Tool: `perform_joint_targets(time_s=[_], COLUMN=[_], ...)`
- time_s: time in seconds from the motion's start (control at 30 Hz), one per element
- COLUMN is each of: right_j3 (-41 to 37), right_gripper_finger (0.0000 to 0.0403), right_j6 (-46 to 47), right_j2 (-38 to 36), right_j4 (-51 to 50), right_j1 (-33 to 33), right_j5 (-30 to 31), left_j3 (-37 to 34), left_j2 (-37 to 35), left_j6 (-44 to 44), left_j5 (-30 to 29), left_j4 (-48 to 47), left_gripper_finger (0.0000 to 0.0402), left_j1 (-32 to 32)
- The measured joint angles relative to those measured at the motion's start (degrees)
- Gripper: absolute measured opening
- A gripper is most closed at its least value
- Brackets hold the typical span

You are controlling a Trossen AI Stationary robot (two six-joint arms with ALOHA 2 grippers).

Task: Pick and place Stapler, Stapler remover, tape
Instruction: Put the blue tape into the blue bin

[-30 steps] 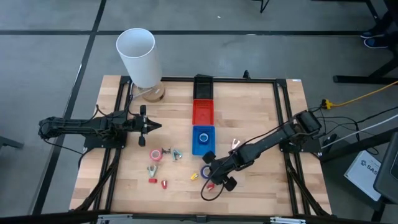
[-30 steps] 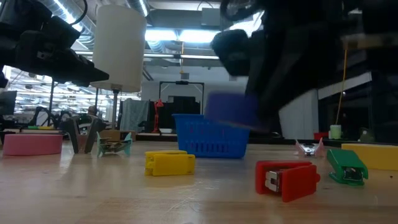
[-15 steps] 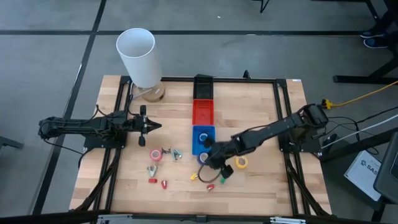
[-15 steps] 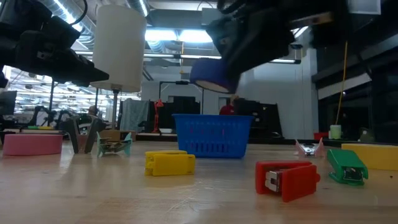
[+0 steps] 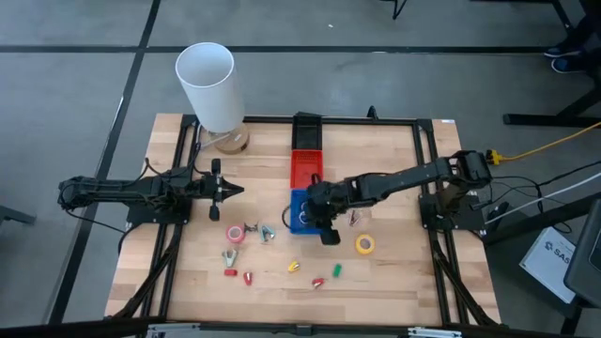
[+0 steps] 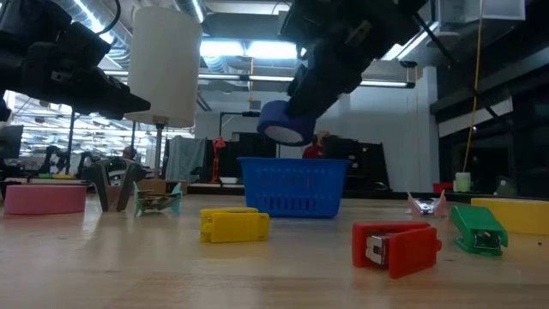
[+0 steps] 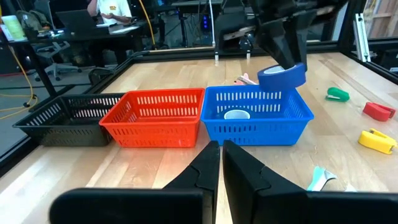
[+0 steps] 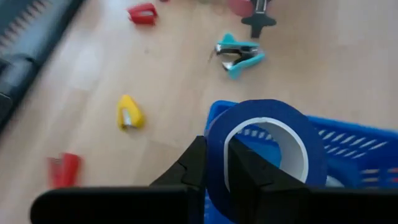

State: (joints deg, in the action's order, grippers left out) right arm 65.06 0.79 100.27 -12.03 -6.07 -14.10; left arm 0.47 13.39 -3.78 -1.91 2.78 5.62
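Sorting partly done: right gripper [image 8: 214,163] gripped a blue tape roll [image 8: 264,146] just above the blue basket [image 7: 256,114], which already held one roll [image 7: 236,114]; yellow tape [image 5: 364,244], pink tape [image 5: 235,234] and small staplers beside the basket remained; left gripper [image 7: 221,163] idle, fingers together.

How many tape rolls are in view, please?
4: a blue tape roll in the right end effector above the blue basket, a yellow one and a pink one on the table. Another lies in the basket.
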Motion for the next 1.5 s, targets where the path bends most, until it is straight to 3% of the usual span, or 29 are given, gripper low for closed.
perform_joint_targets(time_s=[0.17,0.3,0.8,0.9,1.07,1.5], right_j3=[0.0,0.0,0.0,0.0,0.0,0.0], right_gripper_finger=[0.0039,0.0039,0.0039,0.0039,0.0057,0.0092], right_j6=[5.3,6.4,6.2,4.5,1.5,2.0], right_j2=[0.8,2.8,8.6,8.8,8.8,8.8], right_j4=[-0.7,-0.3,1.5,1.1,0.0,0.2], right_j1=[2.6,3.6,5.1,5.0,5.1,5.1], right_j5=[-8.2,-11.0,-11.0,-8.7,-3.9,-4.2], left_j3=[0.0,0.0,0.0,0.0,0.0,0.0], left_j2=[0.0,0.0,0.0,0.0,0.0,0.0], left_j6=[0.0,0.0,0.0,0.0,0.0,0.0], left_j5=[0.0,0.0,0.0,0.0,0.0,0.0], left_j4=[0.0,0.0,0.0,0.0,0.0,0.0], left_gripper_finger=[0.0016,0.0017,0.0015,0.0017,0.0016,0.0016], left_j1=[0.0,0.0,0.0,0.0,0.0,0.0])
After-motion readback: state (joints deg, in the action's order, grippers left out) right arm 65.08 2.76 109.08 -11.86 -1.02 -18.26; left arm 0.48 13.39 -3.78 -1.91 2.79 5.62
